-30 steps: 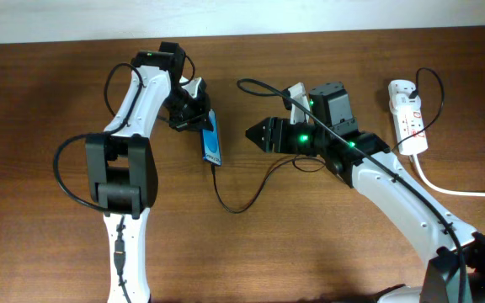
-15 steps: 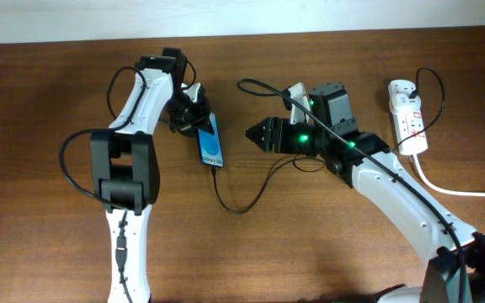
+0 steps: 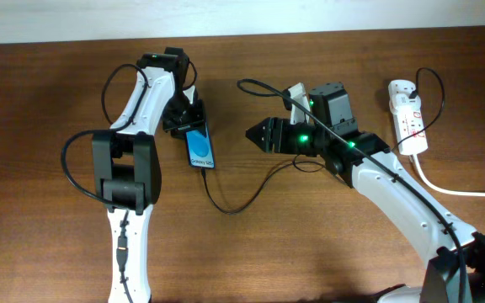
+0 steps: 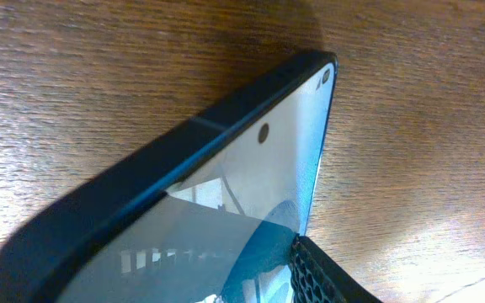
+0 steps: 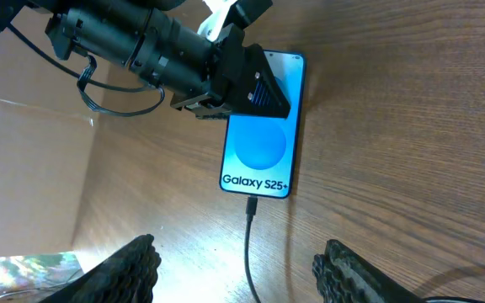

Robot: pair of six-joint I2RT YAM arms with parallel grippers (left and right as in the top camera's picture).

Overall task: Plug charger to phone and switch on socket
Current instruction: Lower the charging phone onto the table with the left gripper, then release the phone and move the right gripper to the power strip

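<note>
Apparently charger (image 5: 248, 244) is seated in phone (image 5: 261, 151) | left gripper (image 5: 255, 91) opening at phone's top end | right gripper (image 3: 251, 133) spread, empty | socket (image 3: 407, 114) switch left to press

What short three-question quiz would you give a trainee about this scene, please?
1. Fill in: the right gripper hovers with its jaws ____, holding nothing.
2. True or false: the long thin black charger cable is plugged into the slim black-edged, blue-screened smartphone.
3. Choose: the left gripper sits at A) the smartphone's top end; B) its cable end; C) bare wood away from it.
Key: 1 open; 2 true; 3 A.
</note>
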